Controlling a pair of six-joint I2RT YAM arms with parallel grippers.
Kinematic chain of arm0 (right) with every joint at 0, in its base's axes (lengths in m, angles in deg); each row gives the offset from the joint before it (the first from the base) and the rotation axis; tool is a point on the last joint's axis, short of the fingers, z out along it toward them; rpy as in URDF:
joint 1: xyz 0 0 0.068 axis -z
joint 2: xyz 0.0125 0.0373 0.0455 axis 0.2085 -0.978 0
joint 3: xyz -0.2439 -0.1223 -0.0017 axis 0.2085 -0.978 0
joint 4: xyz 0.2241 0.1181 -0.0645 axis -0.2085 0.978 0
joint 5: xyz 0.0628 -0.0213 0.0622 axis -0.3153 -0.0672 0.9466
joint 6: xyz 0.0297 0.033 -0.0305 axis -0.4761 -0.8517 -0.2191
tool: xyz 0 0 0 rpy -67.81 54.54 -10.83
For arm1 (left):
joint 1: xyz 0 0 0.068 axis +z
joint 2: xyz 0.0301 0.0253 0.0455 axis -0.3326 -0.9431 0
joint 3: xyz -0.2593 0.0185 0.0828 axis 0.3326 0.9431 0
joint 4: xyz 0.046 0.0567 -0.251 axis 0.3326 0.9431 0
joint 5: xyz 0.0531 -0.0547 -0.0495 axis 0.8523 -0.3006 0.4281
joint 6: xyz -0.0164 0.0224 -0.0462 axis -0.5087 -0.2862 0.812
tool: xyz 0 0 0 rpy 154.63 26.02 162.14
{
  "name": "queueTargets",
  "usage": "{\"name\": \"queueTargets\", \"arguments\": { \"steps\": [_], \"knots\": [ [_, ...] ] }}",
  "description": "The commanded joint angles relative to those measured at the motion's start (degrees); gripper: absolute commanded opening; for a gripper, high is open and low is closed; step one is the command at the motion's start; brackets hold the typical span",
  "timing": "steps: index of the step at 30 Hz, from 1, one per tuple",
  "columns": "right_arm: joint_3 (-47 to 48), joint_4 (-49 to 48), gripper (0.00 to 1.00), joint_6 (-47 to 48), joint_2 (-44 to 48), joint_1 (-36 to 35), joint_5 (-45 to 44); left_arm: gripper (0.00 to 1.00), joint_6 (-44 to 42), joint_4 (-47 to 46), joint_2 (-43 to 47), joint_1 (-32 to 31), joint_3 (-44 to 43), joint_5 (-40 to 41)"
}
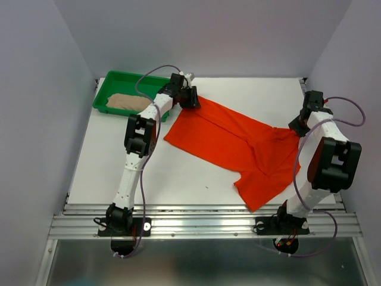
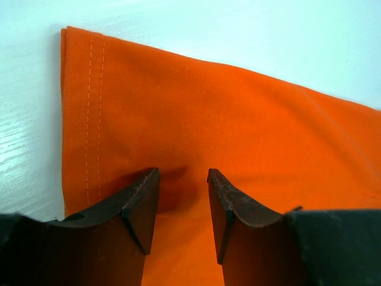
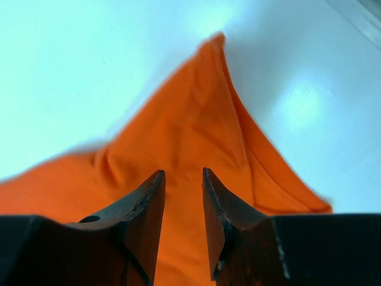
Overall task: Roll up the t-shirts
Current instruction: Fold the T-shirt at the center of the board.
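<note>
The orange-red t-shirt is lying spread slantwise across the white table, its double-stitched hem showing in the left wrist view. The left claw is hovering half-parted over that far corner, gripping nothing. The right claw is standing narrowly parted at the shirt's bunched, blurred right edge. The beige t-shirt is sitting in the green tray, partly hidden by the left arm.
</note>
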Motion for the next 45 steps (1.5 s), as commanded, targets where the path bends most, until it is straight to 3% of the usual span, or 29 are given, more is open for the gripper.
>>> {"name": "queueTargets", "arguments": {
  "steps": [1,5,8,14,22,26,33,45],
  "knots": [
    [6.9,-3.8,0.37,1.0,-5.7,0.7,-2.7,0.50,1.1,-0.7,2.8,0.5,-3.3,-1.9],
    [9.7,-3.7,0.40,0.3,-9.4,1.9,-4.7,0.50,2.2,-1.3,1.3,0.4,-4.6,-3.0],
    [9.0,-3.8,0.51,-0.1,-9.2,3.3,-5.3,0.49,2.2,-2.1,1.0,0.0,-4.3,-3.3],
    [5.5,-7.1,0.52,4.6,-7.8,6.8,0.4,0.50,1.7,-2.7,0.2,-0.3,-4.3,-3.3],
    [7.1,-8.9,0.52,10.4,-12.7,7.9,8.9,0.50,2.1,-2.9,-2.4,-0.3,-5.2,-3.8],
    [6.9,-10.0,0.44,10.1,-14.1,7.9,9.6,0.50,1.8,-2.4,-3.3,-0.4,-5.5,-3.2],
    [4.4,-10.3,0.01,8.7,-12.1,7.9,5.9,0.50,2.1,-1.0,-4.0,-0.1,-5.5,-0.9],
    [-3.3,-11.7,0.01,6.2,-4.2,7.9,-3.2,0.50,2.1,0.4,-3.4,2.4,-3.0,1.1]
  ]
}}
